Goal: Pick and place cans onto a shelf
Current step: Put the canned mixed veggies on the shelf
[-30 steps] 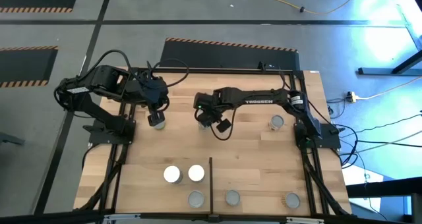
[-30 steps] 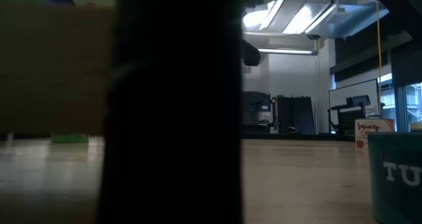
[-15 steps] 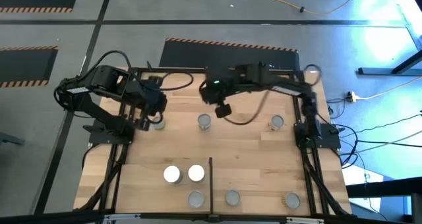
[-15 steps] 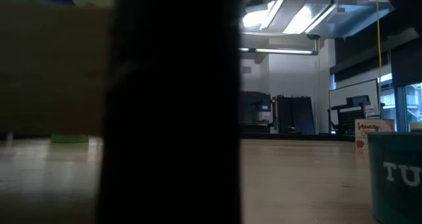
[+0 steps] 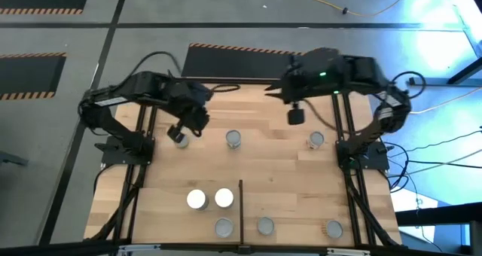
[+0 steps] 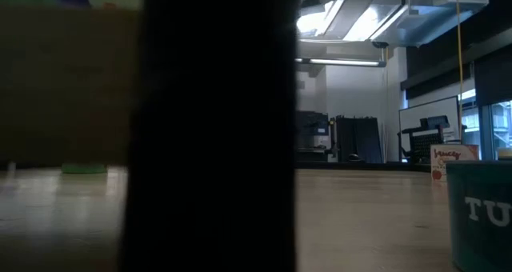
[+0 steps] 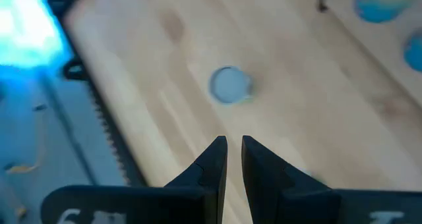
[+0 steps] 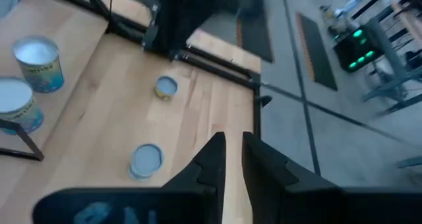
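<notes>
so the right gripper (image 5: 295, 116) just rose from above that middle can (image 5: 234, 138) and pulls back, jaws nearly closed and empty, left gripper (image 5: 181, 129) too, shelf (image 5: 301, 203) run pending.

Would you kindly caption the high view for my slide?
Both arms raised over the tabletop, left gripper and right gripper empty; eight cans stand upright.

Low view: a dark upright mass (image 6: 216, 128) fills the middle and hides the table behind it (what it is cannot be told).
Teal bin (image 6: 482, 212): cut off by the right edge; only "TU" of its lettering shows.
Left wrist view: blurred throughout; the grey-topped can (image 7: 229, 85) is a soft disc.
Two cans (image 7: 395, 13): cut off at the corner.
Can by the left arm (image 5: 180, 137): partly hidden under the arm.
</notes>
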Controlling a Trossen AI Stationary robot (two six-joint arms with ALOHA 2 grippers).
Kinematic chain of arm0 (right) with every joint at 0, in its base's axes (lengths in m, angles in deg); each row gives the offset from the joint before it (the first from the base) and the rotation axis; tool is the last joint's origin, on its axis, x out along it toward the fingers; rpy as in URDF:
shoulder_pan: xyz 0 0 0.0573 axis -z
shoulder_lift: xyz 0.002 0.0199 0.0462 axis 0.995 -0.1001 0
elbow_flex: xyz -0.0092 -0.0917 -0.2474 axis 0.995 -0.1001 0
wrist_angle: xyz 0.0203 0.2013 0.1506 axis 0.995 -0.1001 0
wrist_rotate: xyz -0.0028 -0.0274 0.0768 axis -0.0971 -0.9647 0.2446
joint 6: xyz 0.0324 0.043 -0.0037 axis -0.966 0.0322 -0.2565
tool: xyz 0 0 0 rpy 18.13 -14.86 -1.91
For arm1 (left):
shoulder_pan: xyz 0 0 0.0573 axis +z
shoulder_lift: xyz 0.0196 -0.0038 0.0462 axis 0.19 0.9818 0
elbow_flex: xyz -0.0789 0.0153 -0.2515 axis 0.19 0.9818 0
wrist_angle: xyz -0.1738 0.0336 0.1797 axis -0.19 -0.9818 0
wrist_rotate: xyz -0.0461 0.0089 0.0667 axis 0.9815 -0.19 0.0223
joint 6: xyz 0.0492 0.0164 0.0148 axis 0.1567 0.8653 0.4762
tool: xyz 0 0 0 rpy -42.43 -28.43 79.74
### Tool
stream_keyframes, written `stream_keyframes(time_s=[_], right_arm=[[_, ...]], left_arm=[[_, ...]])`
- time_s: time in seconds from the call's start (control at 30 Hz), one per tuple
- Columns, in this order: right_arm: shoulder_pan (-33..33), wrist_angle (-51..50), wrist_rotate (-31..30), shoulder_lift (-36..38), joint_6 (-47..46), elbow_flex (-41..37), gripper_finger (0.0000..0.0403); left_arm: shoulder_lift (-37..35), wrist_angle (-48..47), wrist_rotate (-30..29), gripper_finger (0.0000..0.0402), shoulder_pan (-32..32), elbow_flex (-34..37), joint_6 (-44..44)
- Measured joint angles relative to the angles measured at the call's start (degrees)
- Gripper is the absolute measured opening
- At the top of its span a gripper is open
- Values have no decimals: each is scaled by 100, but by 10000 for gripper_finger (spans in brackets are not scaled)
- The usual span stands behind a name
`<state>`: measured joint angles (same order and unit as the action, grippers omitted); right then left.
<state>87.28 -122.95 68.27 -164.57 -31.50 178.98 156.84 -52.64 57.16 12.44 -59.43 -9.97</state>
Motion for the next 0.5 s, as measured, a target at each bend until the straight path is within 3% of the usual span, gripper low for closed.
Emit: stream_keyframes(time_s=[0.23,0.5], right_arm=[[15,-303,-4,534,4,-1,53],[15,-693,-9,789,11,-4,53]], left_arm=[[952,-107,827,40,379,0,498],[2006,29,1785,40,617,0,364]])
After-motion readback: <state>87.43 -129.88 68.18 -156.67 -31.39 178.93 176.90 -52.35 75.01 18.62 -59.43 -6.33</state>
